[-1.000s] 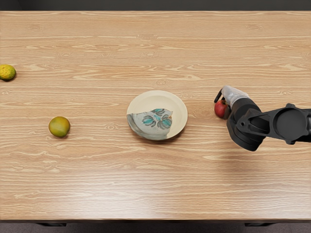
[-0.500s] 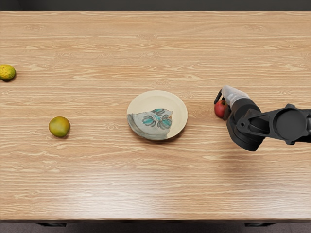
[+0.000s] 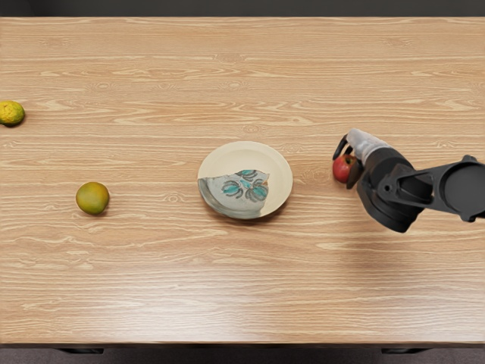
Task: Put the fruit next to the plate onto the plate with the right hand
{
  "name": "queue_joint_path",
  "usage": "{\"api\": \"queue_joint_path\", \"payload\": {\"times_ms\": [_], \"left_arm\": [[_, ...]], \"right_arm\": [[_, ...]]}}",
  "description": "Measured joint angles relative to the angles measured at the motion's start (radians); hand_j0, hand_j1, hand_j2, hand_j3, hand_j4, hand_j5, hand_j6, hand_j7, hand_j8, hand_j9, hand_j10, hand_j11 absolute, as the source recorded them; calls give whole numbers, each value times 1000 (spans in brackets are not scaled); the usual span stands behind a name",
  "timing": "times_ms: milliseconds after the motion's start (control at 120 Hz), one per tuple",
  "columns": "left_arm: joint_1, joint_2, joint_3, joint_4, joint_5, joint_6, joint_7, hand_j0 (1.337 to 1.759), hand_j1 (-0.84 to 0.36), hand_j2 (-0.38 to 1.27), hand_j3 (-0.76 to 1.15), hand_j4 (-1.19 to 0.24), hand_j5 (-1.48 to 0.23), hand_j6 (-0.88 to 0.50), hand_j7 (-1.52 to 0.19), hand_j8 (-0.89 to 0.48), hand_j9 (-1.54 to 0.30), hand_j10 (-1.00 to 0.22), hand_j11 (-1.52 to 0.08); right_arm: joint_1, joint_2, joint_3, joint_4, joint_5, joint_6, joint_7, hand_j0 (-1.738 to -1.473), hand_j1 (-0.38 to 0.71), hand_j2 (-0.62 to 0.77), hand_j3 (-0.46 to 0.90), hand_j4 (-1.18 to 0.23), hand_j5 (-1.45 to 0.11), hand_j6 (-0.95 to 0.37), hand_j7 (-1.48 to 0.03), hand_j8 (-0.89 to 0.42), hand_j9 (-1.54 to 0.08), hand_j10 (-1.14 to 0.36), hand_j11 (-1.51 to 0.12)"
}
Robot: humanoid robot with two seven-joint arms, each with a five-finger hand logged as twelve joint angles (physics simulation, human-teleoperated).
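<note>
Now, nearest us on the wooden surface (image 3: pixel 242 288), a green-orange fruit (image 3: pixel 92 198) sits out left, well apart from everything. A touch further back, mid-surface, lies the patterned plate (image 3: pixel 267 162). To its right, near the rim but not touching it, the red fruit (image 3: pixel 342 167) is clasped by the right hand (image 3: pixel 355 155), fingers curled round it; whether it rests on the surface, I cannot tell. Farthest back, a yellow fruit (image 3: pixel 11 113) hugs the left edge.
</note>
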Motion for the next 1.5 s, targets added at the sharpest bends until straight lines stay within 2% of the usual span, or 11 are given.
{"api": "queue_joint_path", "payload": {"times_ms": [408, 733, 1083, 1500], "left_arm": [[0, 0, 0, 0, 0, 0, 0, 1658, 349, 0, 0, 0, 0, 0, 0, 0, 0, 0, 0], [3, 0, -1, 1, 1, 0, 0, 1658, 349, 0, 0, 0, 0, 0, 0, 0, 0, 0, 0], [5, 0, -1, 2, 2, 0, 0, 1658, 349, 0, 0, 0, 0, 0, 0, 0, 0, 0, 0], [5, 0, -1, 2, 3, 0, 0, 1658, 349, 0, 0, 0, 0, 0, 0, 0, 0, 0, 0]], "right_arm": [[82, -33, 56, 100, 42, 1, 0, -1653, 255, 259, 0, -540, -1031, -400, -1001, -438, -1036, -749, -1041], [167, -7, 87, 151, 113, 6, 0, -1653, 258, 265, 0, -537, -1034, -397, -1003, -436, -1037, -750, -1042], [233, 105, 99, 143, 186, 3, 1, -1654, 263, 278, 1, -540, -1048, -394, -1003, -430, -1044, -746, -1050], [212, 241, 106, 71, 192, 1, 0, -1654, 258, 270, 1, -539, -1057, -395, -1006, -427, -1053, -746, -1059]]}}
